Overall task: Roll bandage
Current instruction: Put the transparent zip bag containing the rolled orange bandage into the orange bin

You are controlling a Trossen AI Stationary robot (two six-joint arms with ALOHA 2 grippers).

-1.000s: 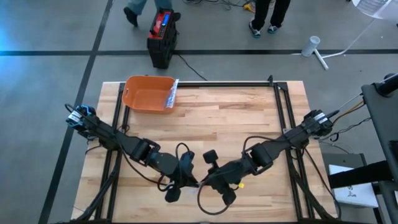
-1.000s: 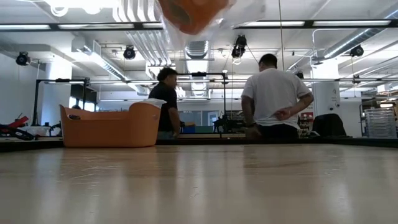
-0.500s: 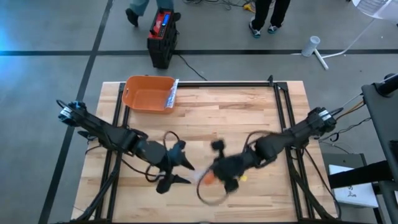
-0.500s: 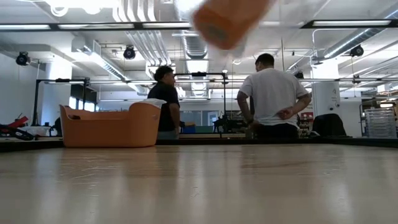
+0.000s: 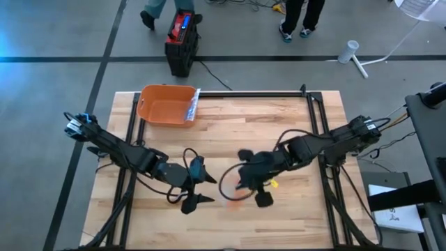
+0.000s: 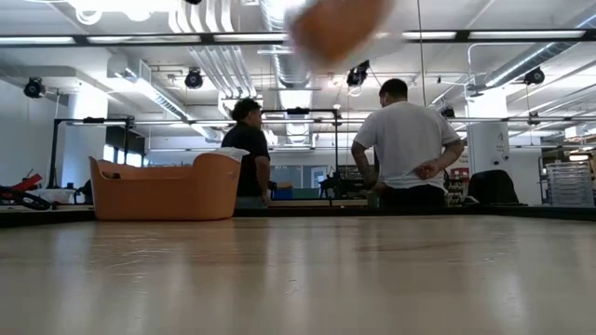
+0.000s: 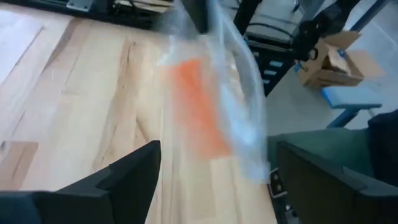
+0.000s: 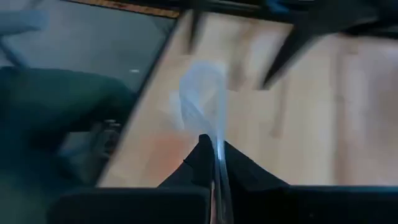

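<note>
The right hand [image 5: 245, 187] is pinched on the clear wrapper [image 8: 202, 102] of the orange bandage [image 7: 198, 107], which hangs blurred near the middle of the bench [image 5: 230, 118]. The left hand [image 5: 198, 185], fingers spread, sits just beside the bandage on the side away from the right arm, clear of it. The orange bin [image 5: 166, 104] stands at the far left corner, well apart, with bare wood between it and both hands. A second ago the left hand was shut against the package next to the right hand; it has since let go and drawn back.
</note>
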